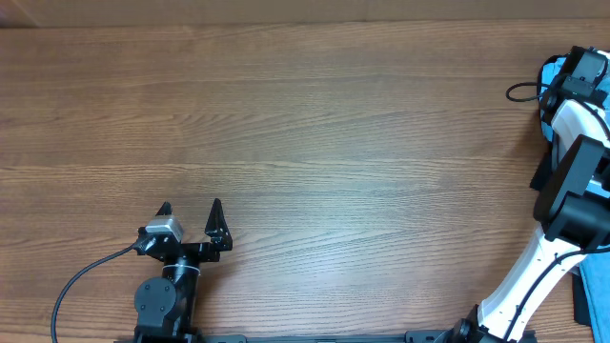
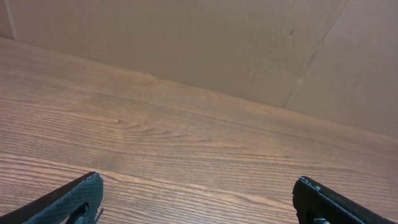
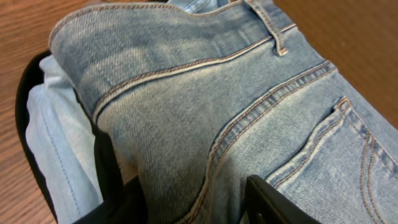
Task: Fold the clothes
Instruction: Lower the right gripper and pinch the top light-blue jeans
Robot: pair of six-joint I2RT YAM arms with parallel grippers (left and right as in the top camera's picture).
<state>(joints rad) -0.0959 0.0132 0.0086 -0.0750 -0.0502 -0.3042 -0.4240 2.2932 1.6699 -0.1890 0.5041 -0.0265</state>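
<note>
The jeans [image 3: 205, 112] fill almost the whole right wrist view: light-blue washed denim, paler along the ridges, with tan double stitching in curved seams, a belt loop [image 3: 278, 34] near the waistband at the top and the corner of a stitched back pocket [image 3: 339, 137] at the right. They lie bunched on top of a pale-blue garment [image 3: 56, 143] that shows beneath them at the left. Between the two runs a dark band [image 3: 107, 163], and a black curve [image 3: 25, 106] borders the pile against the wooden table [image 3: 18, 31]; whether these are dark cloth or the rim of something I cannot tell. The legs and hems are out of frame.

From overhead the pile sits at the far right edge of the table, almost wholly covered by the right arm [image 1: 572, 129]; only a sliver of blue [image 1: 550, 71] shows beside the right gripper [image 1: 572, 74]. A further blue patch [image 1: 593, 295] is cut off by the lower right corner and cannot be identified.

In the right wrist view one dark finger [image 3: 267, 202] sits over the denim at the bottom edge; the other cannot be separated from the dark band, so whether this gripper is apart or clamped on the jeans cannot be told.

The left gripper [image 1: 191, 211] hovers well above bare wood near the front left, well apart from the clothes, its fingers [image 2: 71, 200] spread wide with nothing between them
</note>
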